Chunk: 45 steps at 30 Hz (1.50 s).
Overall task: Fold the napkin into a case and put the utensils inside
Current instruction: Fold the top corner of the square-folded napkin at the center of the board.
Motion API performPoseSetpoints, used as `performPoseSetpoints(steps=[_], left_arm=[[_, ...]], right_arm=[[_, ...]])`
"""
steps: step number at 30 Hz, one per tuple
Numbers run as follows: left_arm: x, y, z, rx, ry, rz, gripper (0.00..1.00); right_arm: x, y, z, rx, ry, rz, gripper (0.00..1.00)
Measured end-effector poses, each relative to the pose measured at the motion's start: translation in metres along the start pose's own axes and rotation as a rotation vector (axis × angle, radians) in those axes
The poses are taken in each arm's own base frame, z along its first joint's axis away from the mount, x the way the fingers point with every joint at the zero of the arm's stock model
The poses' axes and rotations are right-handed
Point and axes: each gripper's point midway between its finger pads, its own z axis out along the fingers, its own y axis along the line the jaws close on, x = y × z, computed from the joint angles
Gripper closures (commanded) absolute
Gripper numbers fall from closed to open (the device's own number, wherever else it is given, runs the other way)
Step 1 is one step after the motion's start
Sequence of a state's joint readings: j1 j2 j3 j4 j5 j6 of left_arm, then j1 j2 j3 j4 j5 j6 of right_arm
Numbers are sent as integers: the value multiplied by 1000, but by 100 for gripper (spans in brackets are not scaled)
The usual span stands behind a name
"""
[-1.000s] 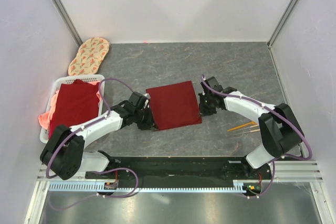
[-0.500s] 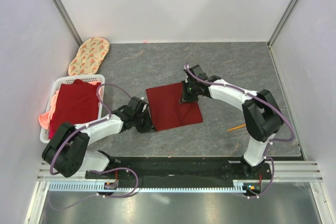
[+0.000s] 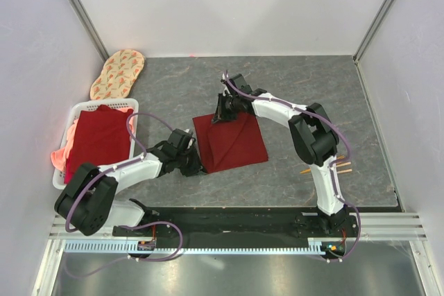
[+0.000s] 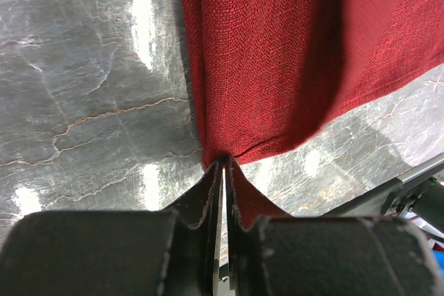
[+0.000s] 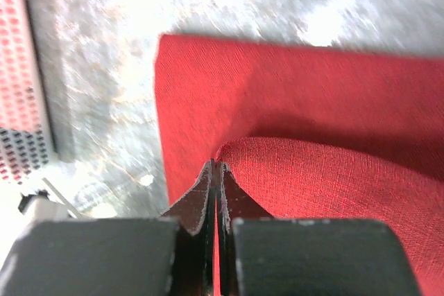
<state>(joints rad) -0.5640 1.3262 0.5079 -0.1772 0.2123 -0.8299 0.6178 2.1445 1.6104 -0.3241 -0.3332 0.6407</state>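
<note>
The dark red napkin [image 3: 236,145] lies mid-table, partly folded over itself. My left gripper [image 3: 197,165] is shut on its near left corner; the left wrist view shows the cloth [image 4: 277,53] pinched at the tips of that gripper [image 4: 223,163]. My right gripper [image 3: 220,113] is shut on a lifted fold of the napkin [image 5: 312,102] above its far left corner, as the right wrist view shows [image 5: 217,166]. The orange-gold utensils [image 3: 344,166] lie at the right, mostly hidden behind my right arm.
A white basket [image 3: 105,104] with brighter red and pink cloths stands at the left; its perforated wall [image 5: 21,67] shows in the right wrist view. An oval patterned mat [image 3: 118,73] lies at the back left. Walls close in on three sides.
My right gripper has swung from the napkin's right edge leftward across it, carrying that edge over the cloth. My left gripper has stayed on the near left corner.
</note>
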Motion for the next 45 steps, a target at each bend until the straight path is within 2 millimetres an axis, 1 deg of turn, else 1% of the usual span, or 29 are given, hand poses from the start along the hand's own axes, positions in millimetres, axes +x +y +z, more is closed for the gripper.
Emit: performPoseSetpoints(steps=[5, 15, 19, 25, 35, 38, 39, 41, 42, 44, 45], left_arm=[[0, 0, 0, 4, -3, -7, 90], [2, 1, -1, 16, -15, -18, 90], [2, 1, -1, 17, -16, -18, 90], [2, 1, -2, 18, -18, -20, 90], [2, 1, -2, 19, -18, -20, 89], [2, 1, -2, 20, -20, -20, 86], [2, 1, -3, 21, -20, -20, 83], [3, 1, -4, 21, -22, -21, 78], [3, 1, -6, 19, -21, -24, 75], [6, 3, -10, 11, -16, -36, 71], [8, 4, -12, 4, -11, -46, 67]], right_arm=[[-8, 9, 18, -47, -2, 22, 100], [-19, 23, 29, -103, -24, 43, 100], [-22, 25, 33, -113, -29, 51, 100], [-21, 23, 41, -114, -18, 61, 100], [-23, 24, 52, -128, -10, 71, 100], [-23, 26, 53, -131, -10, 70, 100], [-24, 27, 52, -133, -12, 68, 100], [-25, 29, 52, -139, -12, 66, 97], [-26, 30, 51, -142, -13, 65, 95], [-28, 32, 51, -147, -16, 63, 94], [-29, 33, 51, -151, -18, 61, 92]])
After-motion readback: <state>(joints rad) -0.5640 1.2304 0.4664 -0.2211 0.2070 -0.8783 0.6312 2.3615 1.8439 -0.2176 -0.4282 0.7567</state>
